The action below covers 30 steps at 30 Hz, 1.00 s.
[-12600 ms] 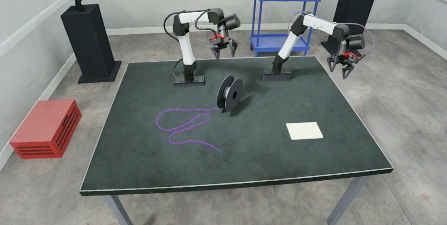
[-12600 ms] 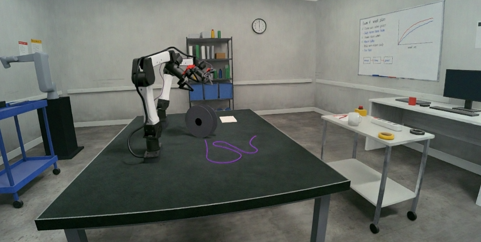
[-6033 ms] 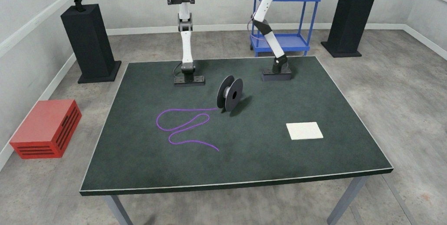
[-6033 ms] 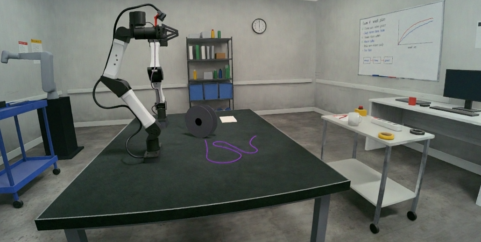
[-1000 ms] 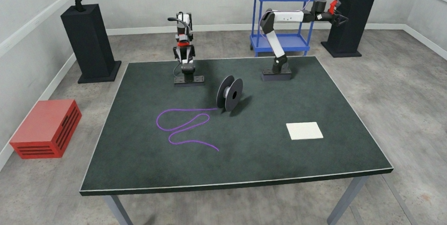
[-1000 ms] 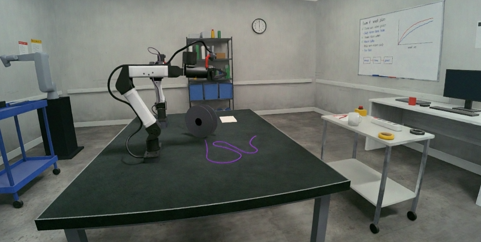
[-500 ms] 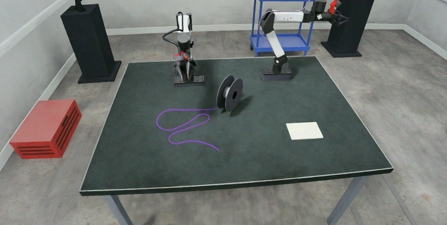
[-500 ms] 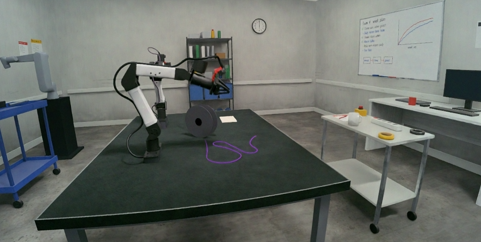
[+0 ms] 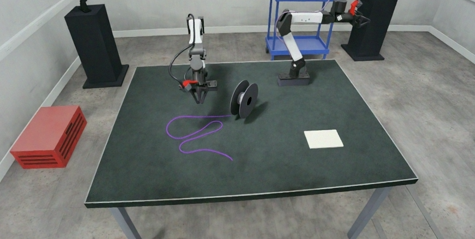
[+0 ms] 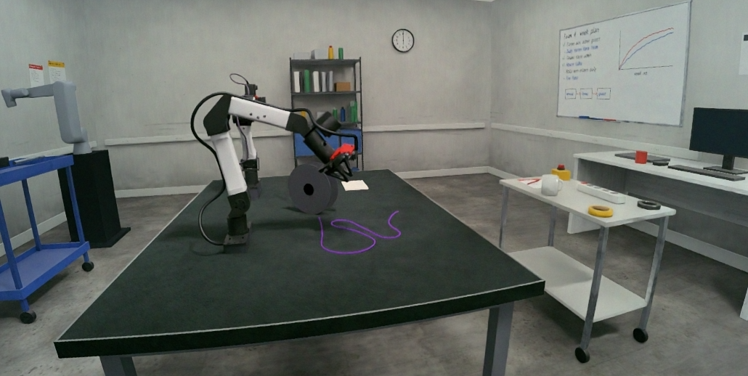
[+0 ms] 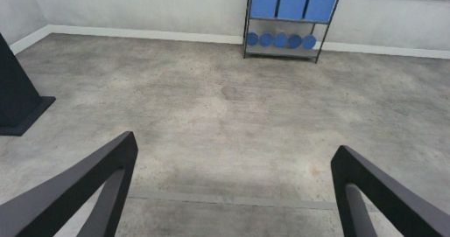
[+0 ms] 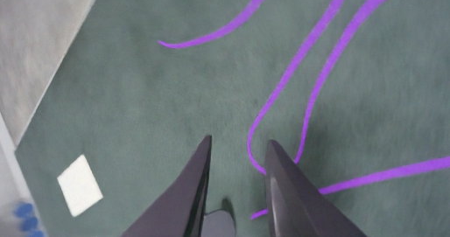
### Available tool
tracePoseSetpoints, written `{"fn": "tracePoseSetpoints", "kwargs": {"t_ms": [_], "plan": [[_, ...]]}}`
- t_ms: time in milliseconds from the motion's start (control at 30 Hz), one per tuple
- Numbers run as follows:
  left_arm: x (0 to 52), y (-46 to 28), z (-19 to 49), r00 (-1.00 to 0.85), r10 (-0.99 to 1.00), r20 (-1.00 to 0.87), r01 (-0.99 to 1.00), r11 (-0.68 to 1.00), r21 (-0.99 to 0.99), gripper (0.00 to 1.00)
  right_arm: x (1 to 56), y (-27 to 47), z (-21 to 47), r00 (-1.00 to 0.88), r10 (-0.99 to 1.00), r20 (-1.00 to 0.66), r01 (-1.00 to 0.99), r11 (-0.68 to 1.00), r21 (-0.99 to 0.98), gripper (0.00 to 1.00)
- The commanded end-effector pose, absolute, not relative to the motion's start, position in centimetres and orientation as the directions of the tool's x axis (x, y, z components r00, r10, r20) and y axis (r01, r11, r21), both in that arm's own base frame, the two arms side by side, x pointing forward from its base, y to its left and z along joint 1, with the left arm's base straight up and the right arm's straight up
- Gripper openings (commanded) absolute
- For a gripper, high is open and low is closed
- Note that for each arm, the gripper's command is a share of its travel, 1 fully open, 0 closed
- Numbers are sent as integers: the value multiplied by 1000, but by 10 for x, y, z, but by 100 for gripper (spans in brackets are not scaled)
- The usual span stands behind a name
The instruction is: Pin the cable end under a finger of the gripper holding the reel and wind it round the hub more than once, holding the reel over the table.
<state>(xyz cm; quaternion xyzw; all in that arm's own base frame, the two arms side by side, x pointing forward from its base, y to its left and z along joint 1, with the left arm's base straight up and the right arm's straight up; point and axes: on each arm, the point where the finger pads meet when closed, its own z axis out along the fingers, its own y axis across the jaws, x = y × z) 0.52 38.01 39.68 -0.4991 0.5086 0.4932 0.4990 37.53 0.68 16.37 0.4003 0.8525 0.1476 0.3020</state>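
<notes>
The dark reel stands on its rim on the table, its pale hub bare. The purple cable lies loose in bends on the table. One end lies close beside the reel, the other towards the front of the top view. My right gripper points down above the table, beside the reel and above the cable. It is partly open and empty. My left gripper is wide open and empty, raised high and away from the reel.
A white card lies flat on the dark table. The left arm's base stands at the back of the top view, behind and to the right of the reel.
</notes>
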Motion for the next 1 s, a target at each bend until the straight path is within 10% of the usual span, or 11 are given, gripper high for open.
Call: {"fn": "tracePoseSetpoints", "kwargs": {"t_ms": [0, 967], "plan": [[3, 382, 391, 5, -23, -1000, -1000, 4, -5, 100, 361, 7, 143, -416, 881, -224, 759, 472, 449, 30], [3, 382, 391, 5, -23, -1000, -1000, 4, -5, 100, 281, 6, 70, 60, 998, 8, 998, -59, -5, 30]]}}
